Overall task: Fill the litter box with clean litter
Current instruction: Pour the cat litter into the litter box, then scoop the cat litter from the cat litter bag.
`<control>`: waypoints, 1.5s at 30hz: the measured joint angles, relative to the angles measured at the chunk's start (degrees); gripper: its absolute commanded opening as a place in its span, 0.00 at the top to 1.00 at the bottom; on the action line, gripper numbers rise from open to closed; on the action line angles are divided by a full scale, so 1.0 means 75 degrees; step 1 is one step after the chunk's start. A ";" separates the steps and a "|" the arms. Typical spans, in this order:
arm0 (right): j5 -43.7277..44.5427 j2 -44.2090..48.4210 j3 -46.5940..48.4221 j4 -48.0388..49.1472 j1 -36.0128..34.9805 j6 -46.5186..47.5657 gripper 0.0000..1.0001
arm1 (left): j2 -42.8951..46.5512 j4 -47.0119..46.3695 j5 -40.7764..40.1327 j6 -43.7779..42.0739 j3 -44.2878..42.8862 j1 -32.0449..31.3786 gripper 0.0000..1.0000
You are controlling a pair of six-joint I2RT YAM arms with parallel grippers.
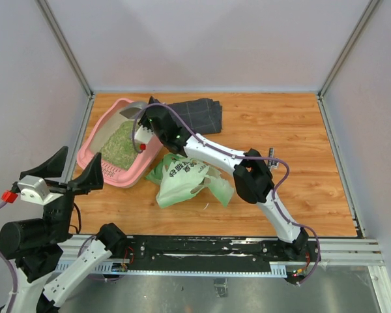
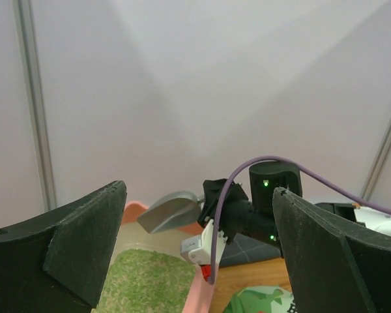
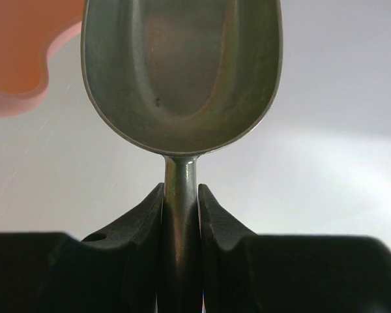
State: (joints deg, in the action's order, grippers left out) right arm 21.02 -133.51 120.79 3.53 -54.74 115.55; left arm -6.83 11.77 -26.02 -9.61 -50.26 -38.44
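The pink litter box (image 1: 112,175) lies at the table's left, and greenish-tan clean litter (image 1: 120,147) covers much of its floor. My right gripper (image 1: 150,116) hangs over the box's far end, shut on the handle of a grey metal scoop (image 1: 134,108). In the right wrist view the scoop (image 3: 182,72) is empty, its handle clamped by the gripper (image 3: 180,195), with the box rim (image 3: 19,59) at the upper left. My left gripper (image 1: 72,171) is raised near the box's front left, wide open and holding nothing. Its view shows the gripper (image 2: 199,189), the litter (image 2: 150,280), the box (image 2: 205,293) and the scoop (image 2: 171,212).
A crumpled green-and-white plastic bag (image 1: 186,179) lies right of the box, under the right arm. A dark grey folded cloth (image 1: 199,114) sits behind it at the back. Grey walls enclose the table on three sides. The bag (image 2: 260,300) and cloth (image 2: 247,251) also show in the left wrist view.
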 measured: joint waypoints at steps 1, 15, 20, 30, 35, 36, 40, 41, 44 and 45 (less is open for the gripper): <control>-0.0006 0.0015 -0.0061 0.0085 -0.0006 0.0000 0.99 | 0.0000 -0.0009 -0.0006 0.0003 0.0052 0.0000 0.01; 0.0085 0.1029 -0.0385 -0.1067 -0.0044 -0.1046 0.99 | -0.0280 0.0236 0.0361 0.0134 0.0743 0.0000 0.18; -0.0187 0.2483 -0.0799 -0.2719 0.0125 -0.3223 0.99 | -0.0385 0.0283 0.1055 0.0236 0.0973 0.0000 0.32; -0.0621 0.4724 -0.1661 -0.5555 0.0874 -0.7426 0.99 | -0.1932 0.0364 0.3558 0.0187 0.0959 0.0000 0.41; -0.1291 0.5508 -0.2454 -0.6863 0.0941 -0.9098 0.99 | -0.2702 0.0536 0.5047 0.0090 0.0959 0.0000 0.56; -0.1422 0.5651 -0.2576 -0.7050 0.0947 -0.9317 0.99 | -0.2786 0.0522 0.5272 0.0119 0.0959 0.0000 0.55; -0.1807 0.6432 -0.2908 -0.7973 0.0968 -1.0267 0.99 | -0.3334 0.0460 0.6315 0.0242 0.0959 0.0000 0.60; -0.1871 0.6688 -0.2987 -0.8142 0.0968 -1.0483 0.99 | -0.3480 0.0446 0.6499 0.0283 0.0959 -0.0003 0.60; -0.1967 0.7437 -0.3229 -0.8588 0.0968 -1.1074 0.99 | -0.4036 0.0423 0.6843 0.0388 0.0959 -0.0073 0.60; -0.1967 0.7699 -0.3354 -0.8734 0.0968 -1.1278 0.99 | -0.4199 0.0393 0.6883 0.0411 0.0959 -0.0146 0.59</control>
State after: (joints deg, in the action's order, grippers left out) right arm 6.26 -75.77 95.64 -61.98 -47.48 30.96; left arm -38.33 14.72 25.61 -6.52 -43.07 -39.53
